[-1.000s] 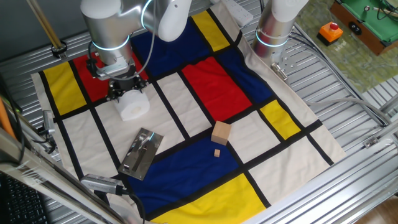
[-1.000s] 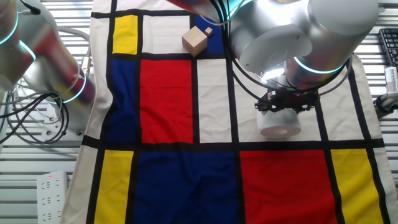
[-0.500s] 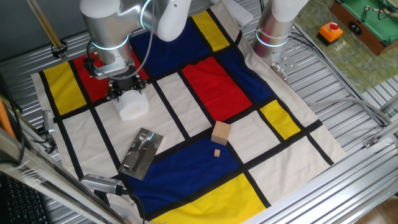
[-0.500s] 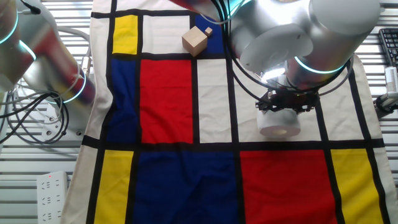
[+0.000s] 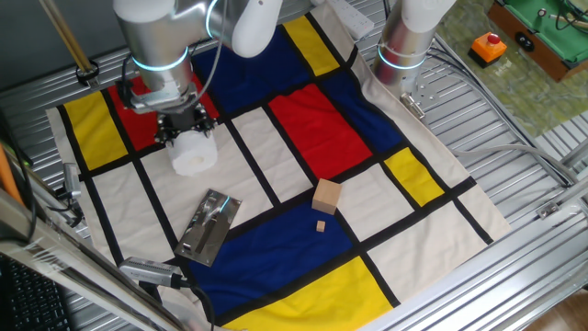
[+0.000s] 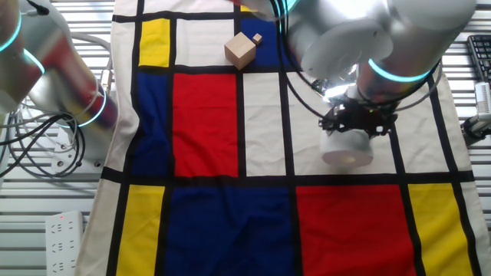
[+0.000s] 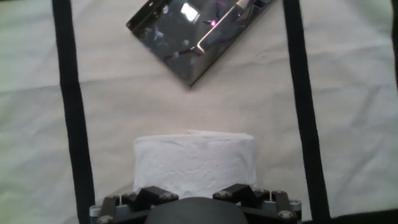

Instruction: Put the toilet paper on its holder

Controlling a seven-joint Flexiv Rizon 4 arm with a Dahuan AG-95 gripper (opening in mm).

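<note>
The toilet paper [image 5: 195, 154] is a white roll over a white cloth panel at the left, held at its top by my gripper [image 5: 181, 130]. It also shows in the other fixed view [image 6: 347, 148] under the gripper [image 6: 357, 123]. In the hand view the roll [image 7: 194, 163] fills the space just ahead of the gripper [image 7: 194, 198], whose fingers close on its sides. The holder [image 5: 209, 225], a shiny metal plate with a bar, lies flat on the cloth nearer the front edge. In the hand view the holder [image 7: 199, 37] lies ahead of the roll, apart from it.
A tan wooden cube [image 5: 326, 196] and a small wooden piece [image 5: 321, 225] lie right of the holder; both show in the other fixed view [image 6: 240, 50]. A second robot base [image 5: 404, 41] stands at the back. Metal slats surround the patterned cloth [image 5: 303, 119].
My gripper has shifted slightly up and away from the holder, and the roll has moved with it.
</note>
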